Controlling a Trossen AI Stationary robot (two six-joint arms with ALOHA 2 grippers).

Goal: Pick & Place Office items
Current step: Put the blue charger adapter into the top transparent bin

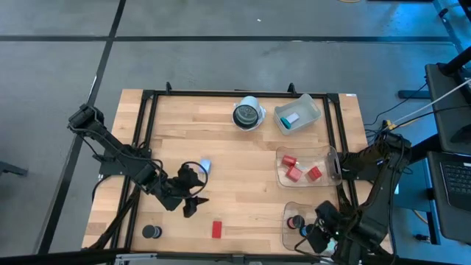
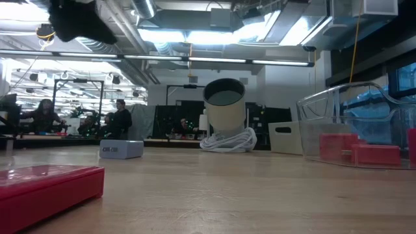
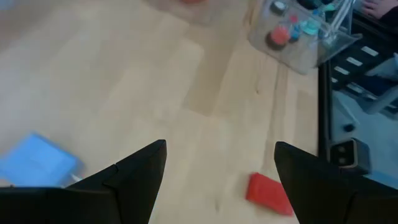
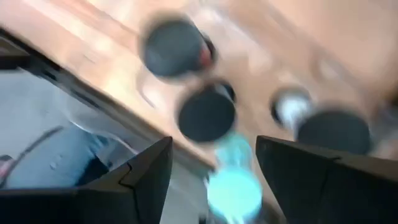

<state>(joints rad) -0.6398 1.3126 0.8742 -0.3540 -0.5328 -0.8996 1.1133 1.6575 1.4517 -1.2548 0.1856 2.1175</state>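
Note:
My left gripper hovers open over the near left of the table, with nothing between its fingers. A pale blue rectangle lies flat just beyond it, a red block flat to its near right, and a black disc near the front edge. My right gripper stands open above the near right clear bin. On that bin's floor lie black discs, a red piece and the teal round piece.
The middle right bin holds red blocks. The far right bin holds a blue and white piece. A round white-and-dark bowl-like thing stands at the far middle. A black frame borders the table.

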